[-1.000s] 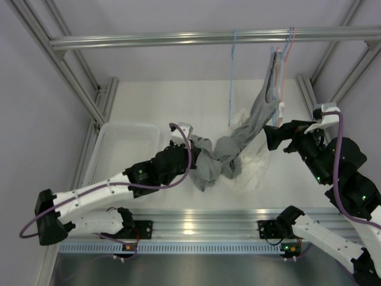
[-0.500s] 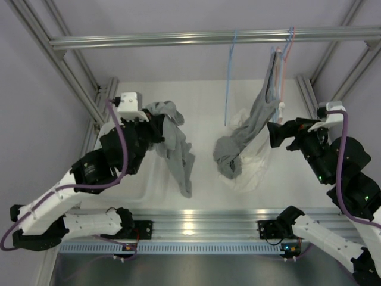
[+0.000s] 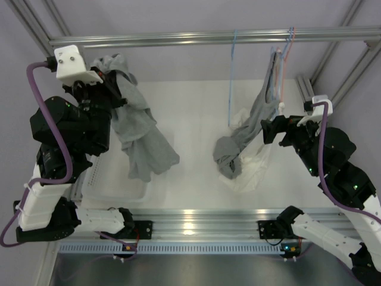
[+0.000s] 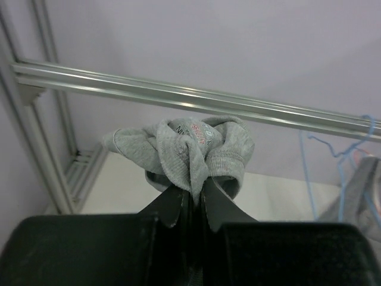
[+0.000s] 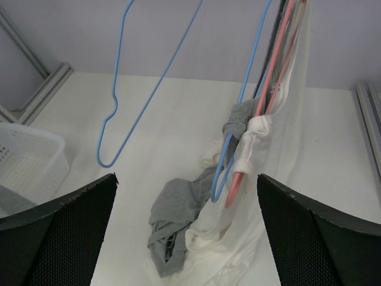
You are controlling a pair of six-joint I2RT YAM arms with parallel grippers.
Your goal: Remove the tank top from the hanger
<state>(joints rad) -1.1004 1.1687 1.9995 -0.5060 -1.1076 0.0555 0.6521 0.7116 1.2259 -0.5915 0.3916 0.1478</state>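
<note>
At far left, the left arm's jaws (image 4: 193,196) are pressed together on a bunched fold of a soft grey cotton tank top (image 3: 140,140), high up just below the long aluminium rail (image 3: 208,39). In the left wrist view the pinched cloth puffs out above the jaw tips in a crumpled knot, with a small label printed in red showing in the folds. From the grip, the rest of the tank top hangs loose and creased in one long drape, free of any hanger. Its lower edge falls in front of a white slotted plastic basket (image 3: 119,192) on the white bench (image 3: 190,107); whether they touch cannot be told.

In the middle, a thin blue wire hanger (image 3: 231,77) hangs bare from the rail.

Further right, a cluster of blue and pink hangers (image 5: 271,65) carries a second grey garment (image 3: 250,134) and a white garment (image 3: 253,167), both trailing down into a heap on the bench.

At far right, the right arm's jaws (image 3: 269,130) are spread wide and hold nothing, just beside that hanging cluster.
</note>
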